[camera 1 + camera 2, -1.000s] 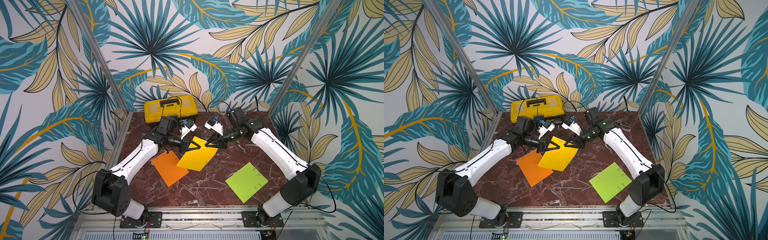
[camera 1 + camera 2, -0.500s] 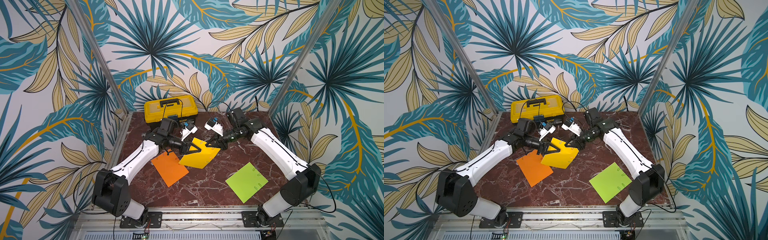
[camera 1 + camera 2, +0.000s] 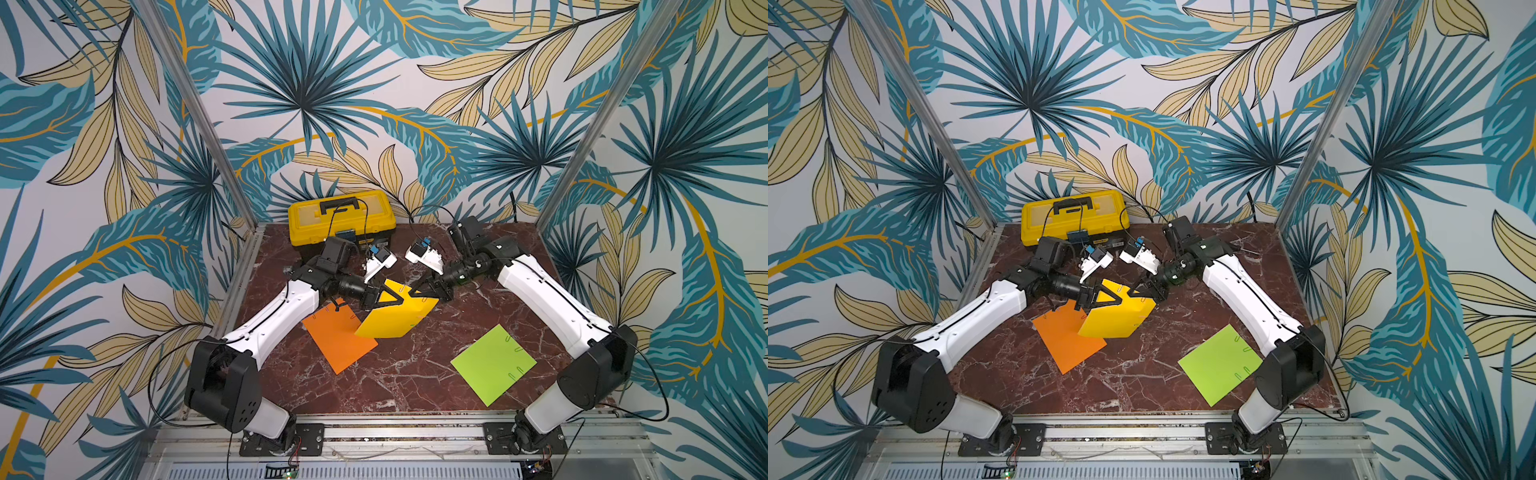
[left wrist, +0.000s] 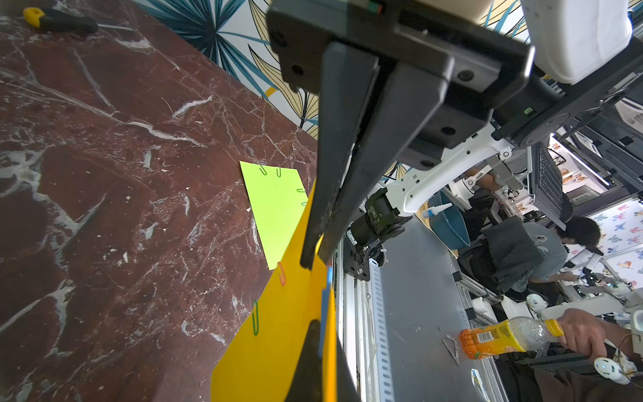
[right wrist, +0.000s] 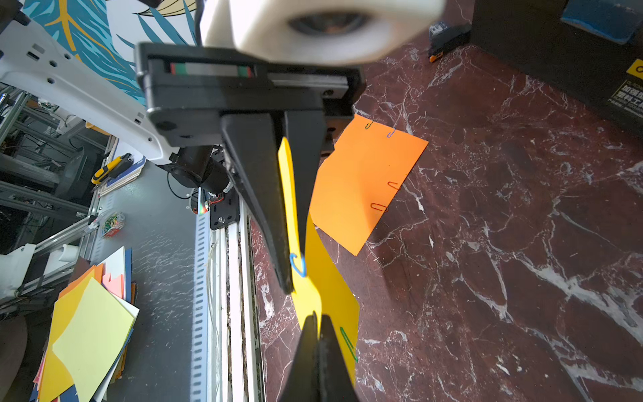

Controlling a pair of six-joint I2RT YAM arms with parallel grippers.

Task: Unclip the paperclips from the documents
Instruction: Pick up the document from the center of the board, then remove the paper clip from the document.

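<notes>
Both grippers hold the yellow document (image 3: 395, 320) lifted by its far edge, its near corner over the orange document (image 3: 336, 340). My left gripper (image 4: 322, 327) is shut on a blue paperclip (image 5: 297, 264) at the yellow sheet's edge. Close beside it, my right gripper (image 5: 318, 316) is shut on the same edge. A green paperclip (image 4: 255, 317) and an orange one (image 4: 282, 273) sit on another edge of the yellow sheet. The orange document carries several paperclips (image 5: 378, 207). The lime green document (image 3: 492, 363) lies flat at the front right with several paperclips (image 4: 263, 170).
A yellow-and-black toolbox (image 3: 340, 216) stands at the back edge of the marble table (image 3: 407, 386). A small yellow-handled screwdriver (image 4: 52, 21) lies on the table far from the sheets. Metal posts and patterned walls close in three sides.
The yellow sheet, already held up a second ago, is still held by its far edge and hangs steeply. Both grippers have drawn closer together at that edge.
</notes>
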